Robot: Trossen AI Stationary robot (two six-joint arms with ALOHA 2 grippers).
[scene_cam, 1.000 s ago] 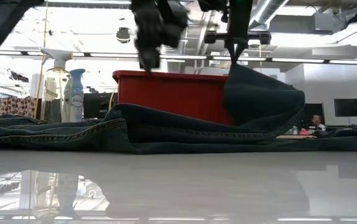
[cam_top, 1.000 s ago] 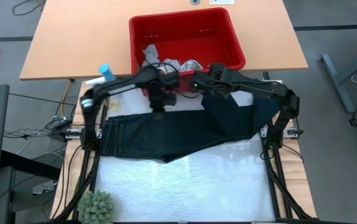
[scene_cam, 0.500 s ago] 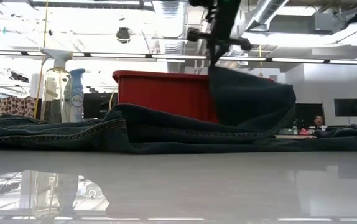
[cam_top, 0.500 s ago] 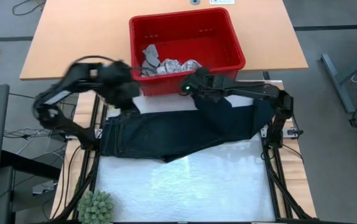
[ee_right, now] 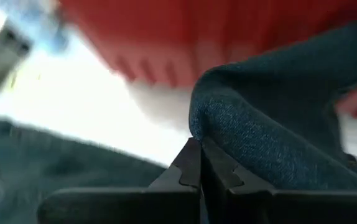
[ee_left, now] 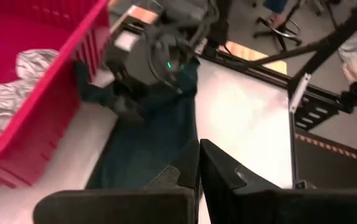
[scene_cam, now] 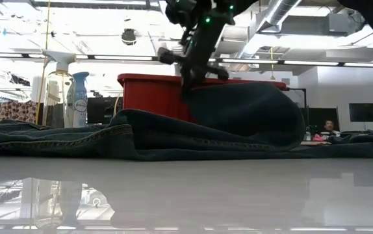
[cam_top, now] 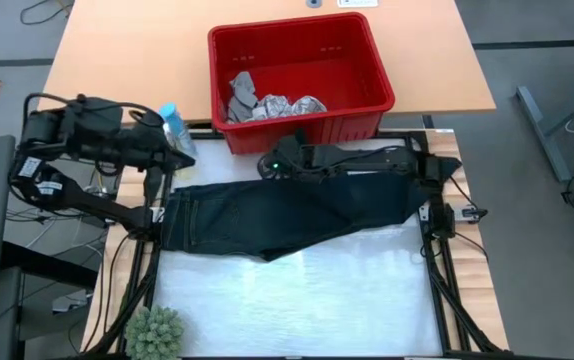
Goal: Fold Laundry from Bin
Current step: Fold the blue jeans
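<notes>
Right pincer [cam_top: 270, 166], we see, pinches a fold of the dark trousers [cam_top: 267, 215] just before the red bin [cam_top: 367, 60]; left pincer [cam_top: 182, 157] hangs clenched, empty.

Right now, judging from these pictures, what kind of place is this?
Probably a robotics lab or workshop in an open office hall. Exposed ceiling ducts and strip lights run overhead, a red bin of laundry sits on a wooden table, and a seated person works far behind.
</notes>
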